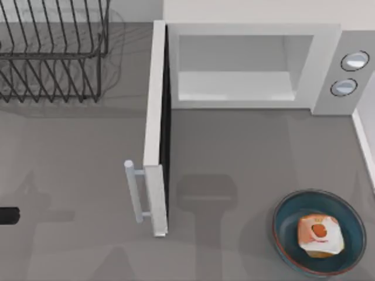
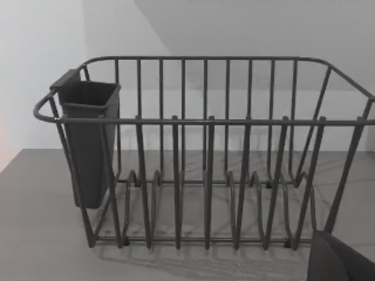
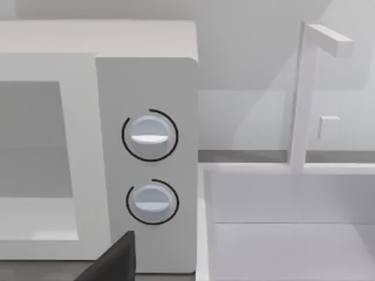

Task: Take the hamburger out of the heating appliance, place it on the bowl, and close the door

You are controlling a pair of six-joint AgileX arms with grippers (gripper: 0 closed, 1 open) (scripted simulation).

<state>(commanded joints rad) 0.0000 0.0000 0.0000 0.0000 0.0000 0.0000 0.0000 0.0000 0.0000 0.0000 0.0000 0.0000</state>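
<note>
A: Where's the food now?

B: The small tan-orange hamburger (image 1: 319, 234) with white patches sits inside the round dark teal-blue bowl (image 1: 287, 219), at about five o'clock on the grey tabletop (image 1: 234, 152). The cavity of the large white boxy microwave (image 1: 252, 67), up at one o'clock, looks bare.

A: So the remaining job is the door?

B: I'd judge so. The flat white door panel (image 1: 155, 99) stands swung wide open, pointing toward six o'clock, with its pale grey bar handle (image 1: 133, 190) on the nine o'clock face near the free end.

A: How would it handle?

B: Probably stiff and light, swinging on its hinge. A push on the outer face close to the handle end should give the most leverage; pushing near the hinge would be harder.

A: And the arms?

B: A dark piece of the left arm (image 1: 9, 215) lies at the nine o'clock edge. Its wrist camera faces the black wire dish rack (image 2: 205, 158); the right wrist camera faces the two round silvery-blue knobs (image 3: 150, 136). Whether either set of fingers is spread or pressed together, I cannot tell.
</note>
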